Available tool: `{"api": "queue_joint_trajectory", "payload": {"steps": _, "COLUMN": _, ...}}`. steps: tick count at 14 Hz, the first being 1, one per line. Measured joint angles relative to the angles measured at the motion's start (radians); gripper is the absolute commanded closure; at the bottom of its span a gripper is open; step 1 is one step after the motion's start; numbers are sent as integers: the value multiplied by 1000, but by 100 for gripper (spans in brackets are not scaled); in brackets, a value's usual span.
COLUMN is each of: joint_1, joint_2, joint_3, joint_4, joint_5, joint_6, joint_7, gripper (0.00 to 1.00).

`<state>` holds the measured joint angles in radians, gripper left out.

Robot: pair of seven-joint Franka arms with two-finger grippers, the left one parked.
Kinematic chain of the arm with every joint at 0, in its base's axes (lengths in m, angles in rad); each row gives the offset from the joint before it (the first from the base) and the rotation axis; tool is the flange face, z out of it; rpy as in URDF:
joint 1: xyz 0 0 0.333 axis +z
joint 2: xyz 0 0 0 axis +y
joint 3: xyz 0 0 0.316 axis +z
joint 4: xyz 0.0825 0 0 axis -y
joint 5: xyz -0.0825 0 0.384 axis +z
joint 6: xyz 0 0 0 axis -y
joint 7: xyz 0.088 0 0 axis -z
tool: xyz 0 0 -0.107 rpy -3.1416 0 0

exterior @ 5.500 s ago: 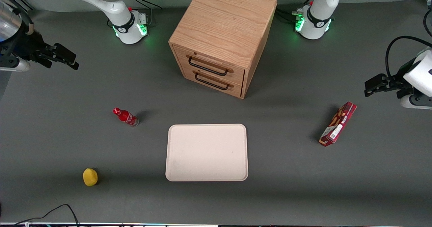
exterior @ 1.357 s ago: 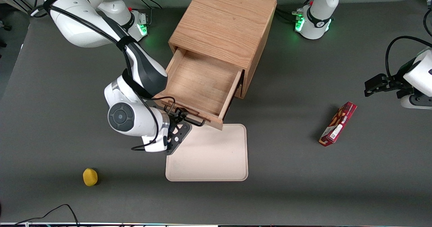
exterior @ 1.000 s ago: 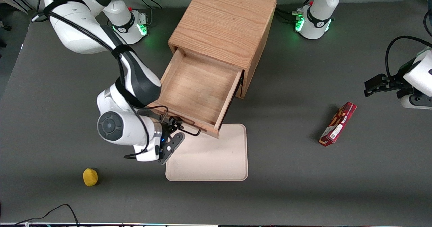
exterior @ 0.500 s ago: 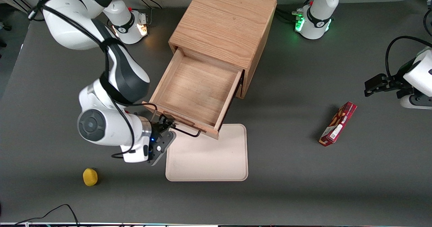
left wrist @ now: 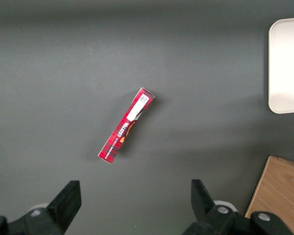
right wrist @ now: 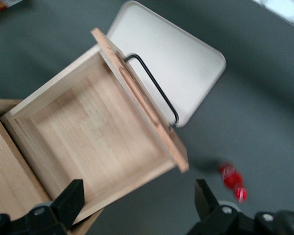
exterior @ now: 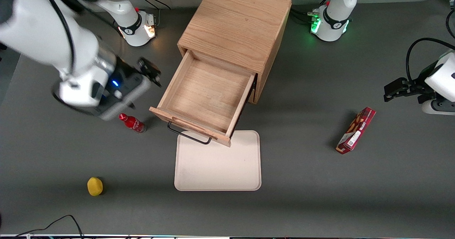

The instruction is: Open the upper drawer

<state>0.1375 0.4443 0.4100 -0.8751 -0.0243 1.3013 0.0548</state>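
Note:
The upper drawer (exterior: 206,93) of the oak cabinet (exterior: 238,18) stands pulled far out, and its inside is bare. Its black wire handle (exterior: 188,136) hangs free over the edge of the tray. The lower drawer is hidden under it. My right gripper (exterior: 151,72) is raised above the table beside the drawer's side wall, toward the working arm's end, apart from the drawer. It is open and holds nothing. In the right wrist view the gripper (right wrist: 137,205) looks down on the drawer (right wrist: 88,137) and its handle (right wrist: 154,88).
A cream tray (exterior: 217,164) lies in front of the drawer. A small red bottle (exterior: 132,123) stands on the table below my wrist. A yellow fruit (exterior: 95,186) lies nearer the camera. A red box (exterior: 356,130) lies toward the parked arm's end.
The drawer was pulled from shut to wide open. In the last half second my gripper has let go of the handle and moved away from the front camera. The drawer stays out.

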Motion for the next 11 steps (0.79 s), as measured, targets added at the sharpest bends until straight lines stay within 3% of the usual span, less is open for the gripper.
{"api": "queue_joint_trajectory", "payload": {"steps": 2, "joint_1": -14, "joint_2": -44, "joint_3": -87, "joint_4": -3, "joint_5": -1, "joint_6": -31, "joint_7": 131, "gripper": 0}}
{"api": "queue_joint_trajectory", "payload": {"steps": 5, "joint_1": -35, "joint_2": -68, "joint_3": -284, "joint_4": -10, "joint_5": 1, "joint_6": -170, "joint_7": 140, "gripper": 0}}
{"api": "queue_joint_trajectory", "payload": {"steps": 7, "joint_1": -49, "joint_2": -87, "joint_3": -359, "joint_4": -77, "joint_5": 6, "joint_6": -232, "joint_7": 147, "gripper": 0}}
{"api": "queue_joint_trajectory", "payload": {"steps": 11, "joint_1": -45, "joint_2": -294, "joint_3": -395, "joint_4": -508, "joint_5": 7, "joint_6": 77, "joint_7": 230, "gripper": 0}}
